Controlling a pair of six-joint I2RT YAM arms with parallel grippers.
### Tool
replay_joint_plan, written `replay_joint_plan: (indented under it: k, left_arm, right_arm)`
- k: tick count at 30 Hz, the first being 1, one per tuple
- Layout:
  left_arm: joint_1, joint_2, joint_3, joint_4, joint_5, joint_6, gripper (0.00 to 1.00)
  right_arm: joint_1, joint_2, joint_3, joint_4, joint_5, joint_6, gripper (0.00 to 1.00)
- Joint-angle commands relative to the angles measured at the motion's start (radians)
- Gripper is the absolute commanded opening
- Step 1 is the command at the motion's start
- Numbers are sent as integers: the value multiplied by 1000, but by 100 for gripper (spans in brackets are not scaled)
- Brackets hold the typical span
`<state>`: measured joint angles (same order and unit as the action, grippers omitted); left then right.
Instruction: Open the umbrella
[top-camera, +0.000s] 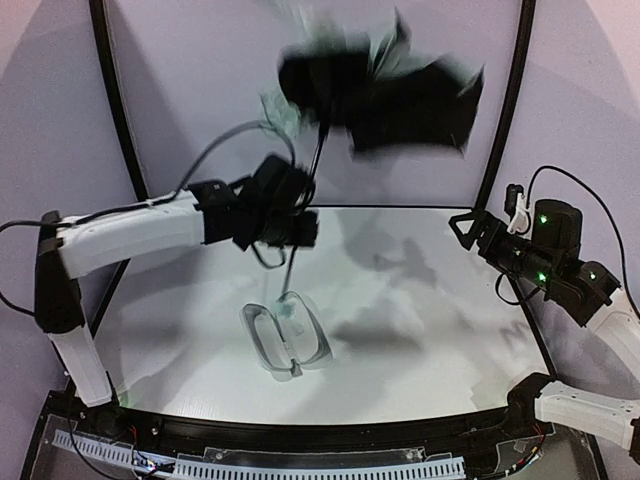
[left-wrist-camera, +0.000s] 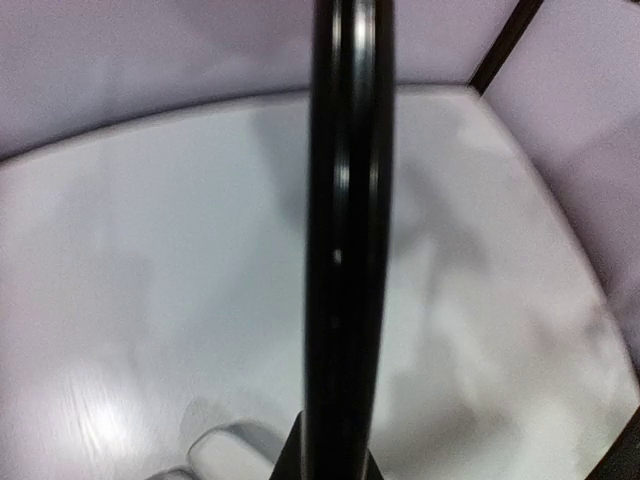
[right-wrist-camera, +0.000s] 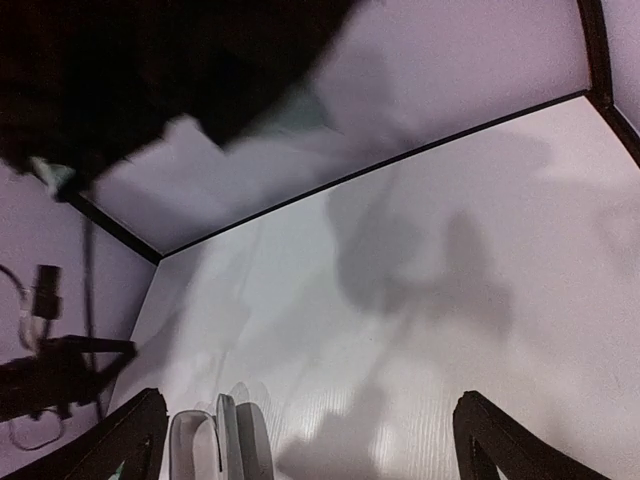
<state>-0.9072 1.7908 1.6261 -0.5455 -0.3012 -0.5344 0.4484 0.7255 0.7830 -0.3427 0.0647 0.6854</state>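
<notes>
High above the tabletop (top-camera: 430, 340), my left jaws clamp the umbrella (top-camera: 400, 95) by its shaft (left-wrist-camera: 345, 250), upright, likely so its fabric has room to spread. My right jaws gape empty.

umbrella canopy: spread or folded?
Not spread: the umbrella is a slack, crumpled, blurred black bunch atop its thin shaft, held up by the left fingers.
</notes>
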Motion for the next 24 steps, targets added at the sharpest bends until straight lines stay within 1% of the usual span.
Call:
replay_joint_plan:
  k: [1, 3, 5, 6, 7, 9, 11, 15, 17, 21, 24]
  left_arm:
    - [284, -258, -163, 23, 131, -164, 1]
    - [269, -287, -107, -8, 78, -108, 1]
    - [200, -260, -47, 49, 134, -76, 1]
    - [140, -211, -20, 64, 160, -44, 1]
    - [91, -162, 62, 38, 170, -16, 1]
    - [-6, -30, 221, -64, 161, 44, 1]
    - [-39, 60, 293, -113, 187, 52, 1]
    - [-41, 51, 232, -78, 254, 71, 1]
    - [-41, 24, 189, -57, 295, 86, 1]
    - [-42, -22, 115, -45, 376, 103, 1]
    - [-43, -31, 77, -69, 425, 91, 1]
  right_arm:
    - [-4, -49, -16, -20, 13, -9, 99]
    - [-4, -67, -25, -23, 24, -10, 99]
    - [-4, -72, -31, -11, 24, -9, 99]
    - [-4, -70, -34, -3, 15, -6, 99]
    - [-4, -64, -33, 5, 1, -6, 99]
    - [-4, -53, -29, 31, -45, -20, 99]
    - [-4, -44, -14, 58, -143, -58, 99]
    - [5, -41, 23, 68, -266, -194, 98]
    - [9, -44, 53, 48, -277, -263, 98]
    - [13, -46, 145, -19, -291, -460, 99]
    - [17, -39, 222, -88, -366, -608, 99]
